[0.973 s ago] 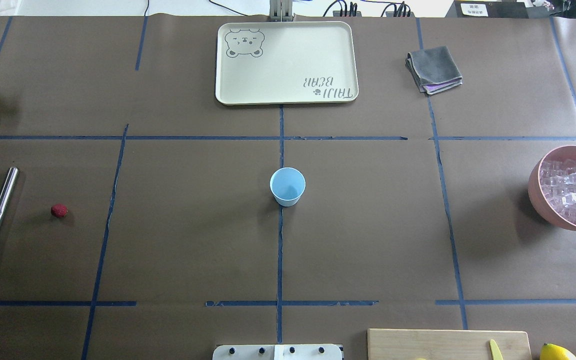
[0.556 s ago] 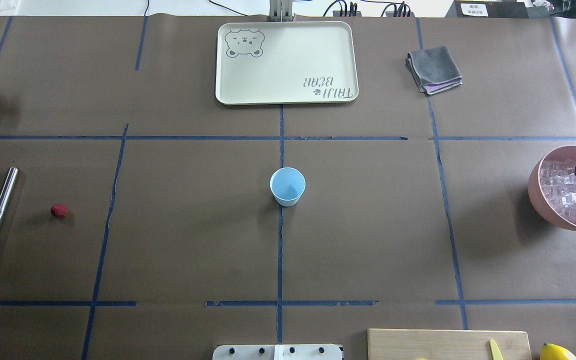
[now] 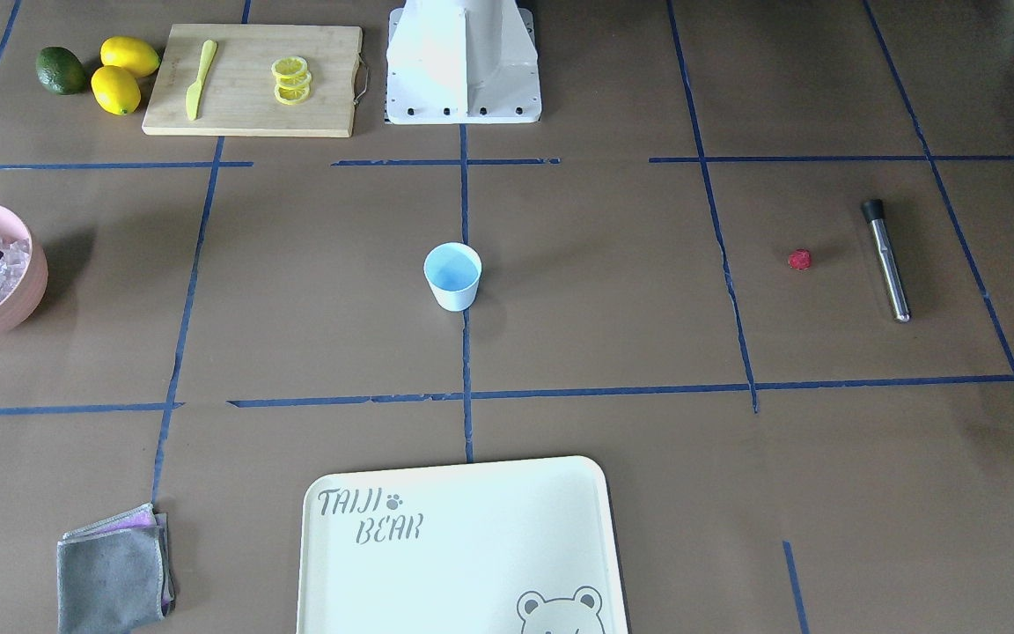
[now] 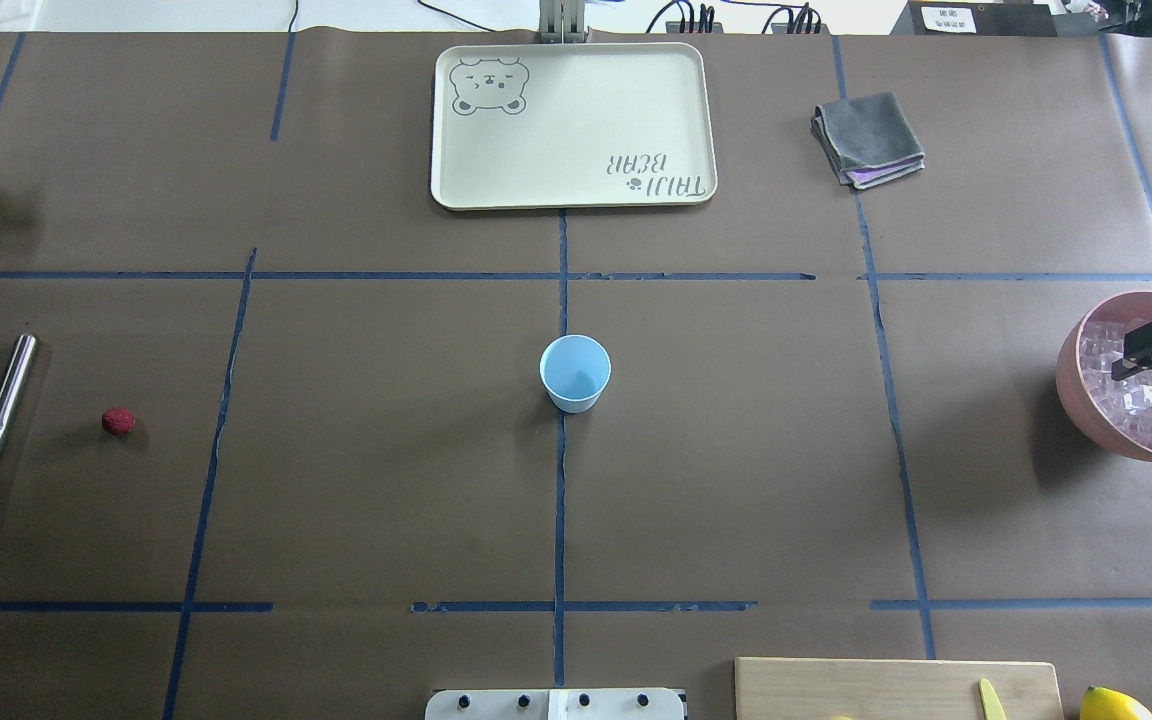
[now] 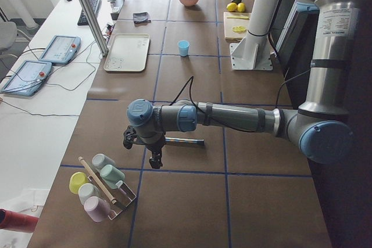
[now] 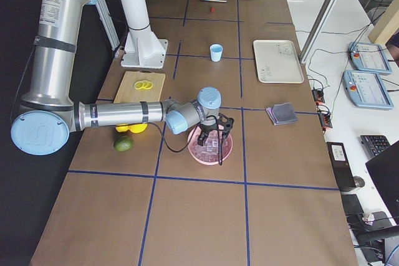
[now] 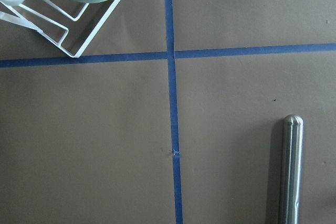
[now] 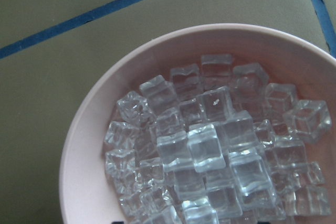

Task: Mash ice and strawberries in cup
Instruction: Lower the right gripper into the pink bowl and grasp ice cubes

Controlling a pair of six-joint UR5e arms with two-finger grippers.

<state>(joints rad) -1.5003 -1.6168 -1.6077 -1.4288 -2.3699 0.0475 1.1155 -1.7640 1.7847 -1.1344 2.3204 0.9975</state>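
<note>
The light blue cup (image 4: pixel 575 372) stands upright and empty at the table's middle. The small red strawberry (image 4: pixel 118 421) lies far left, beside a steel muddler (image 4: pixel 1 415). Several clear ice cubes (image 4: pixel 1141 385) fill the pink bowl (image 4: pixel 1071 385) at the right edge; they also show in the right wrist view (image 8: pixel 210 145). My right gripper (image 4: pixel 1151 372) hangs open and empty over the ice. My left gripper (image 5: pixel 142 149) shows only in the exterior left view, above the muddler's end near the cup rack; it is open and empty.
A cream tray (image 4: pixel 572 125) lies at the far centre and a folded grey cloth (image 4: pixel 868 138) at the far right. A cutting board (image 3: pixel 252 79) with lemon slices and a knife, two lemons (image 3: pixel 124 75) and an avocado sit near the robot's base. A cup rack (image 5: pixel 99 181) stands far left.
My right gripper has come in from the right edge and moved left over the pink bowl of ice. Nothing else has moved.
</note>
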